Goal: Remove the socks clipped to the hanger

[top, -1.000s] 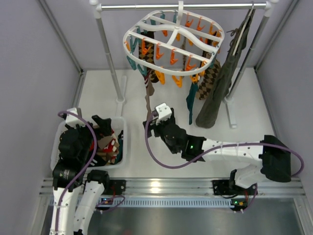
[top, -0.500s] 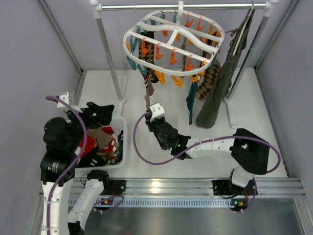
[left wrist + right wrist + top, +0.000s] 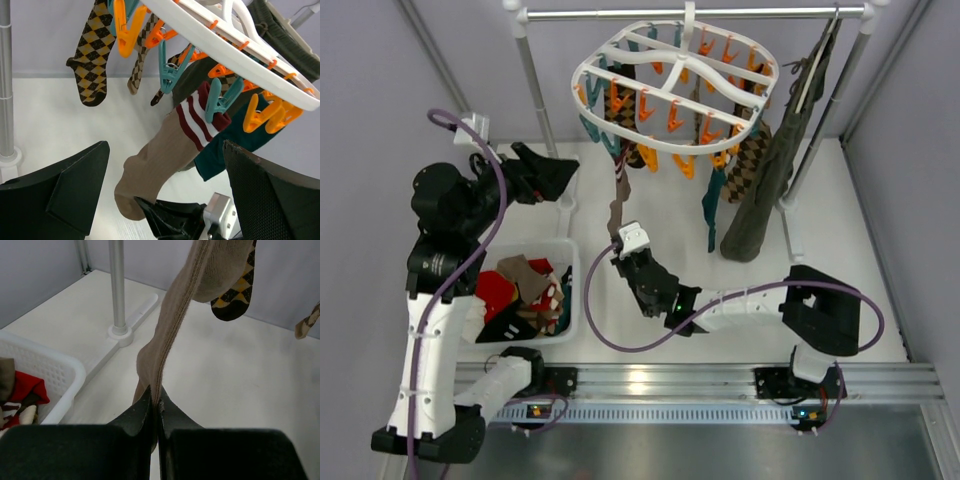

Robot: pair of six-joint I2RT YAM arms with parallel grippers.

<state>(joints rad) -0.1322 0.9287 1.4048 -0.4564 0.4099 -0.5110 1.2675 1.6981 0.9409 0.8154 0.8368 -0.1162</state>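
The white oval hanger (image 3: 670, 90) hangs from the rail, with orange and teal clips round it. Clipped to it are argyle socks (image 3: 750, 155), a teal sock (image 3: 712, 210) and a long brown sock (image 3: 618, 200). The brown sock (image 3: 165, 150) has a red-and-white striped cuff held by a teal clip (image 3: 217, 102). My right gripper (image 3: 159, 402) is shut on the lower end of that brown sock (image 3: 172, 325), low over the table. My left gripper (image 3: 565, 180) is open and raised left of the hanger, pointing at the brown sock with nothing between its fingers.
A white basket (image 3: 570, 290) with several loose socks stands at the front left. The rail's left pole (image 3: 545, 110) and its foot (image 3: 119, 332) stand beside my left gripper. A large olive garment (image 3: 770, 190) hangs at the right.
My right gripper has closed on the brown sock's lower end. My left arm has lifted out of the basket and swung up toward the hanger, still open.
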